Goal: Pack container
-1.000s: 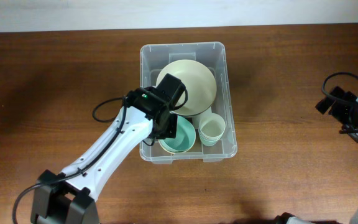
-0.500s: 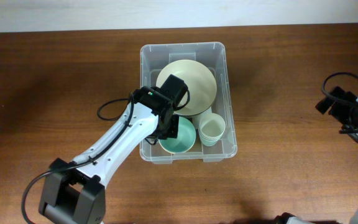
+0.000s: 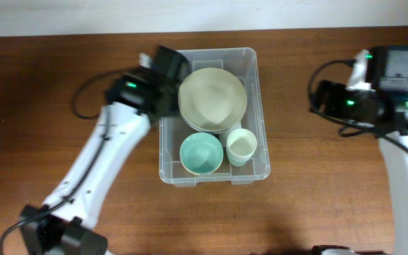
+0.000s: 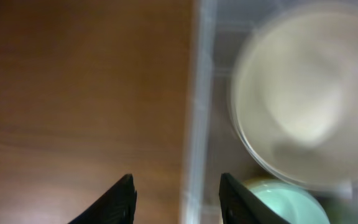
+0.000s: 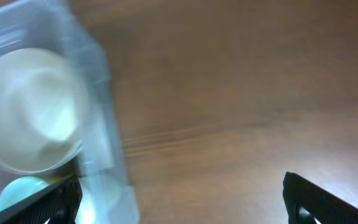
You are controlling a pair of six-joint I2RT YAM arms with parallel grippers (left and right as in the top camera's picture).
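The clear plastic container [image 3: 207,51] stands at the table's middle. It holds a large cream bowl [image 3: 212,99], a teal bowl [image 3: 201,154] and stacked cream cups [image 3: 241,146]. My left gripper [image 3: 163,103] is open and empty, above the container's left wall. In the blurred left wrist view its fingers [image 4: 178,199] straddle that wall [image 4: 197,124], with the cream bowl [image 4: 297,93] and teal bowl [image 4: 278,205] to the right. My right gripper [image 3: 326,103] is wide open and empty over bare table right of the container. The right wrist view [image 5: 182,202] shows the container [image 5: 101,124] at left.
The brown wooden table [image 3: 48,106] lies bare on both sides of the container. The left arm [image 3: 98,163] runs from the front left edge. The right arm [image 3: 402,170] comes from the front right. A pale wall edge runs along the far side.
My left gripper has lifted out of the container from over the teal bowl and moved to the far left wall. My right arm has swung in from the right edge toward the container.
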